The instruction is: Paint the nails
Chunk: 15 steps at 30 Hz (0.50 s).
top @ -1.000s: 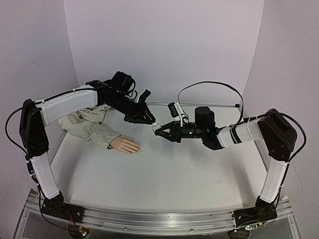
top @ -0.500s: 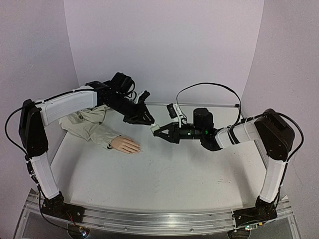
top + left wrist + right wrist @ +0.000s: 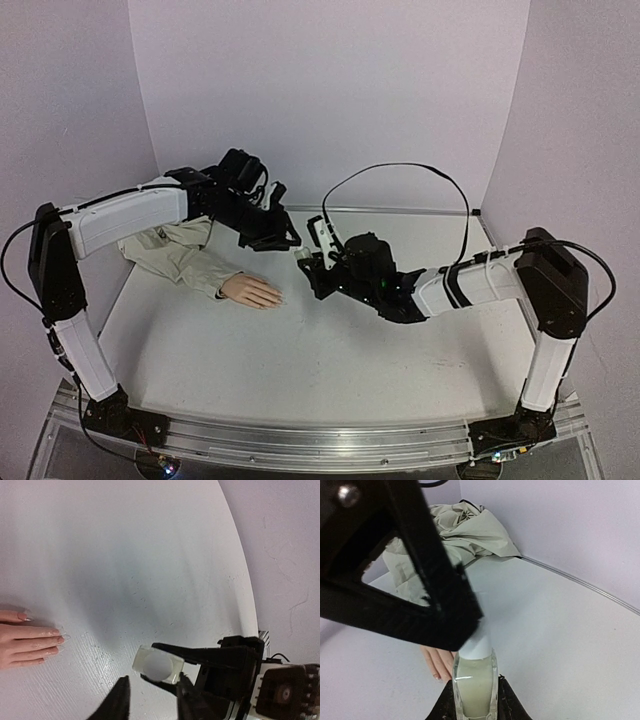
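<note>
The right gripper (image 3: 475,688) is closed on a small bottle (image 3: 475,677) of pale liquid. Its black jaws press the two glass sides, and the white cap (image 3: 474,645) points away from the wrist. The left gripper (image 3: 153,682) hangs just over the cap end of the bottle. Its fingers (image 3: 120,702) stand a little apart, with bare table showing between them and nothing held. In the right wrist view one of them overlaps the cap; whether it touches cannot be told. The bottle appears to be held in the air, clear of the white table (image 3: 330,350).

The mannequin hand (image 3: 252,291) lies near the bottle, on the left arm's side and lower, flat on the table with its palm down. The nails (image 3: 61,638), small and pointed, are at the end of the hand nearest the bottle, apart from it and from both grippers. The beige sleeve (image 3: 178,256) runs from the wrist away from the bottle and lies crumpled under the left arm (image 3: 130,210). A black cable (image 3: 400,168) arches above the right arm, beyond the bottle.
</note>
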Available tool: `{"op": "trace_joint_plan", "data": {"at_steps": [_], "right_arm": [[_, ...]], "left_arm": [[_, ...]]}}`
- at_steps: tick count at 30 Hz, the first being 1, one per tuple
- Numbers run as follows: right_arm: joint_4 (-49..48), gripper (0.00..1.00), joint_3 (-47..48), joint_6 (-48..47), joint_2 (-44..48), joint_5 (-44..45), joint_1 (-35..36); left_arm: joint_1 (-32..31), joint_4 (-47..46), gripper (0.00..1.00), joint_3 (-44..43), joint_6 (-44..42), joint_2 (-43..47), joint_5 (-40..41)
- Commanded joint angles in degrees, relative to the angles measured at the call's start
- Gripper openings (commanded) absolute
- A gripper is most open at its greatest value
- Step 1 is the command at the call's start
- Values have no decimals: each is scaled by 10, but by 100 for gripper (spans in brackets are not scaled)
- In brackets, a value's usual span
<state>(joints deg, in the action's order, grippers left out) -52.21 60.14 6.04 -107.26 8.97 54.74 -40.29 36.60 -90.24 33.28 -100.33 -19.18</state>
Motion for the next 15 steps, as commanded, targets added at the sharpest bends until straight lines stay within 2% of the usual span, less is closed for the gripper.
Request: {"op": "trace_joint_plan", "data": {"at_steps": [1, 4, 5, 6, 8, 11, 15], "right_arm": [[-24, 0, 4, -31, 68, -3, -15], [-25, 0, -16, -16, 114, -102, -22], [-25, 0, -26, -9, 130, -137, -23], [-25, 0, -33, 0, 146, -191, -26], [-29, 0, -47, 21, 171, -276, -31], [-51, 0, -53, 60, 186, -402, -33], [-119, 0, -66, 117, 194, -481, -34]], "left_arm": [[1, -47, 56, 12, -24, 72, -11], [1, -117, 86, 63, -54, 129, -52], [2, -145, 94, 85, -60, 147, -72], [2, -178, 98, 108, -63, 169, -90], [2, -247, 99, 152, -65, 207, -132], [1, -308, 99, 171, -62, 221, -211], [-2, -392, 89, 180, -33, 216, -305]]}}
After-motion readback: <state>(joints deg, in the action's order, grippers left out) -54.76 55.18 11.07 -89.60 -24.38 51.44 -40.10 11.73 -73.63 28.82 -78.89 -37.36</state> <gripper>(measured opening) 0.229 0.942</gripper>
